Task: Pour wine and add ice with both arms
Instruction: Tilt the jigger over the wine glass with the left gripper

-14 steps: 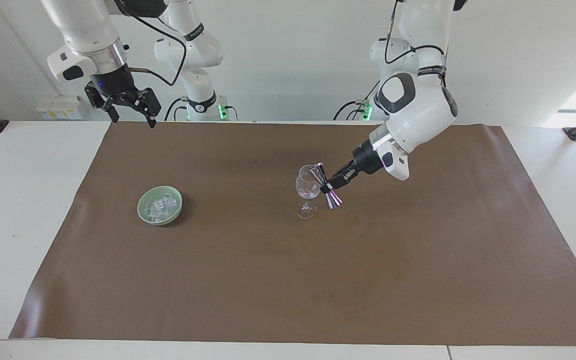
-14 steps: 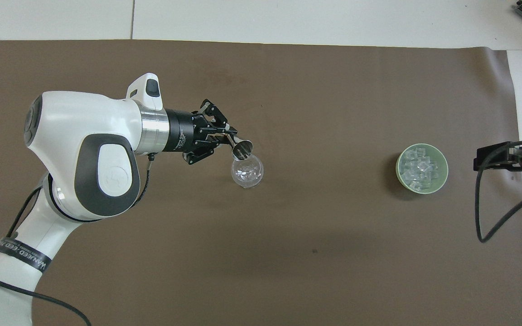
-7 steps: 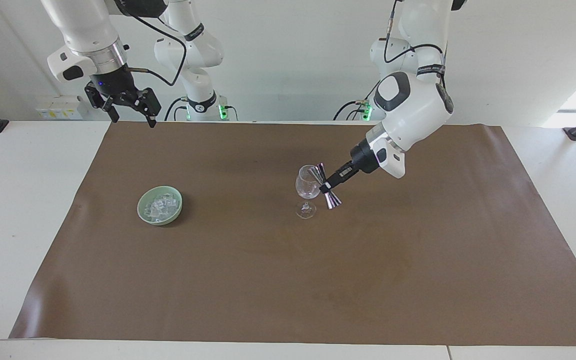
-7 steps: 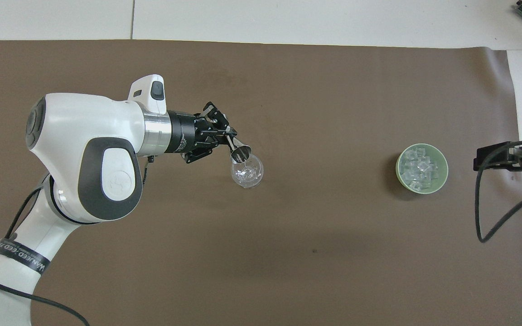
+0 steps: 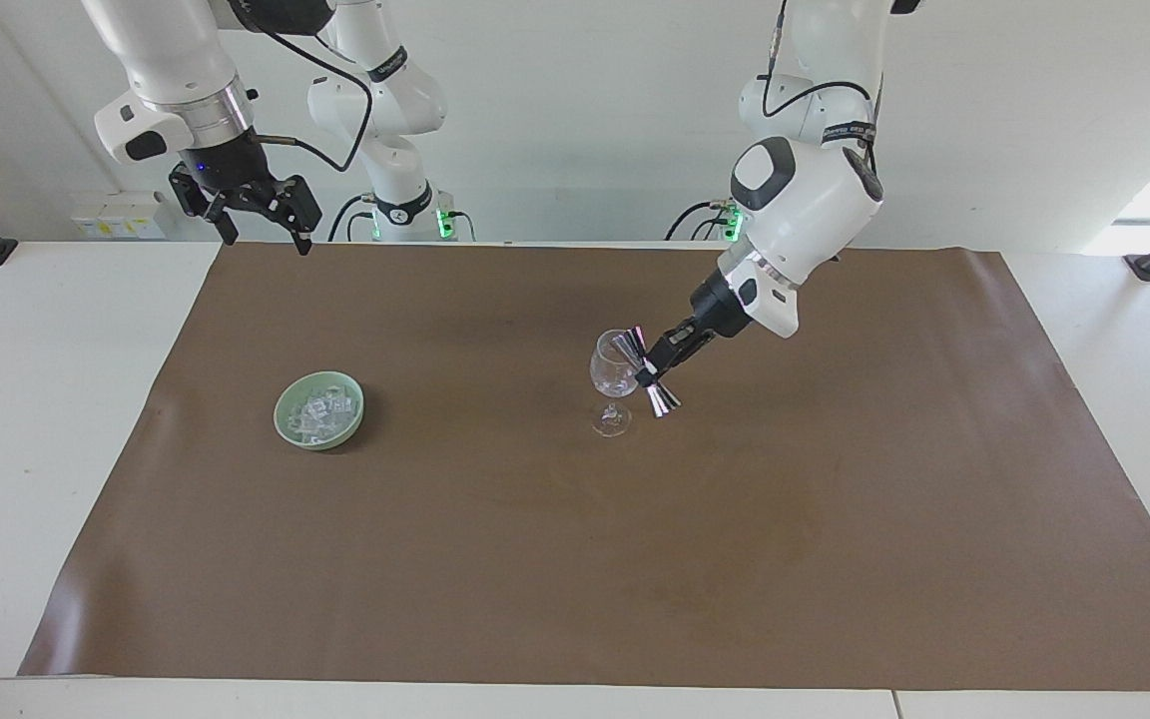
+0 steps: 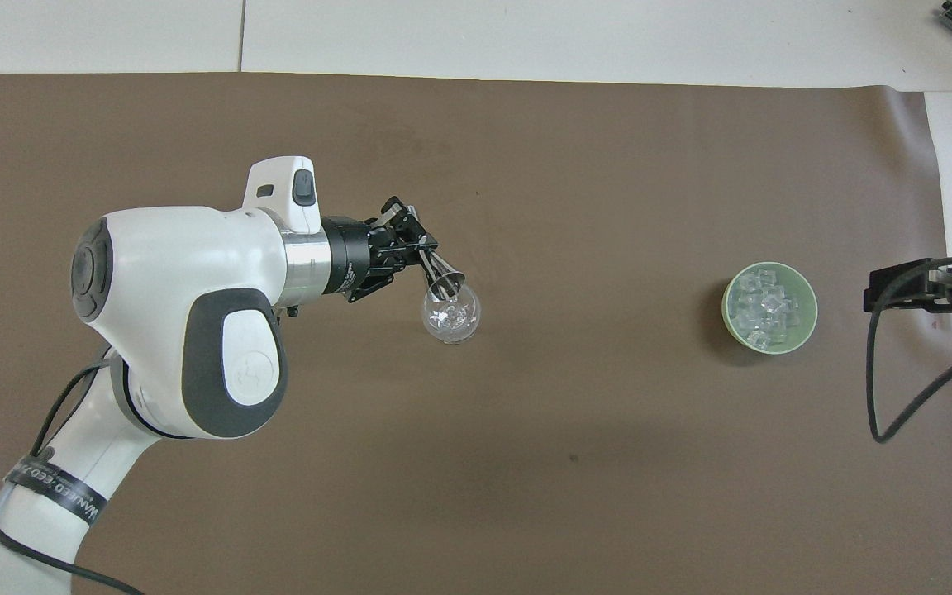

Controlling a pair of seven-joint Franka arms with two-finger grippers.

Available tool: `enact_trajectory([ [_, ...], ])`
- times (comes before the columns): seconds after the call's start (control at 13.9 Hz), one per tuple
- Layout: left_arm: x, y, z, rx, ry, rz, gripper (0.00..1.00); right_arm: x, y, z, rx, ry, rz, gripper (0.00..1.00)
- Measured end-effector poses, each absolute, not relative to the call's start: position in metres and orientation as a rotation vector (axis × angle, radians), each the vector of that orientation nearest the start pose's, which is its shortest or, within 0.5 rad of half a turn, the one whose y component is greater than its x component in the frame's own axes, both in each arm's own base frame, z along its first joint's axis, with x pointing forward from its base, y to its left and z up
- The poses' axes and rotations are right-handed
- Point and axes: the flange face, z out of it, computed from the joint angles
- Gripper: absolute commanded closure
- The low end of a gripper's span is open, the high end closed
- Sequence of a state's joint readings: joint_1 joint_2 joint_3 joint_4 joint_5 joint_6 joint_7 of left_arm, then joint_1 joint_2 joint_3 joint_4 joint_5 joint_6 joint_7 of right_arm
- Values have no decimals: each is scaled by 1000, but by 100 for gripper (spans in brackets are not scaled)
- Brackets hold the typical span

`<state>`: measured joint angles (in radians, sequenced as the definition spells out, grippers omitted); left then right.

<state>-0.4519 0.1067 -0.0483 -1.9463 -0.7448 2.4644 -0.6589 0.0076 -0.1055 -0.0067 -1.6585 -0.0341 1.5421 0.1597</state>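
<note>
Pour step in hand, judged from the jigger (image 5: 647,372) tipped over the wine glass (image 5: 614,372).

Left pincer (image 5: 659,363) pinched shut on the jigger's narrow waist, upper cone leaned onto the glass rim, lower cone pointing down toward the brown mat (image 5: 575,559). In the overhead view the jigger's mouth (image 6: 444,282) sits at the rim edge of the glass bowl (image 6: 451,313), on the side toward the left arm's end of the table. No liquid stream made out in either view; glints inside the bowl, contents not identifiable.

Glass upright on its foot near mid-mat. Ice (image 5: 320,410) heaped in the green bowl (image 5: 290,426), well apart from the glass, toward the right arm's end of the table.

Right pincer (image 5: 254,213) spread wide, empty, high over the mat edge at the right arm's end of the table; waiting.

To do the pour well:
- Keep the jigger's lip inside the rim line, not on it (thin stem, light glass: likely to tip under a sideways push).
- Rotate at the wrist only, slowly; no travel toward the glass.
- Hold tilted long enough to drain, then level before lifting clear.
- Lift up and away from the rim, not across it.
- Right arm to stay clear until the jigger is withdrawn; ice afterwards.
</note>
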Motion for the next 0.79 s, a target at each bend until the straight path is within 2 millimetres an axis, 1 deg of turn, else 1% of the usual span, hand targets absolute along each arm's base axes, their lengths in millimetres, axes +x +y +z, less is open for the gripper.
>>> enact_trajectory([
  [0.43, 539, -293, 484, 2384, 696, 108, 100, 518, -3, 637, -3166, 253, 13, 0],
  [0.79, 537, -301, 490, 2376, 670, 190, 100, 518, -3, 637, -3166, 253, 13, 0],
])
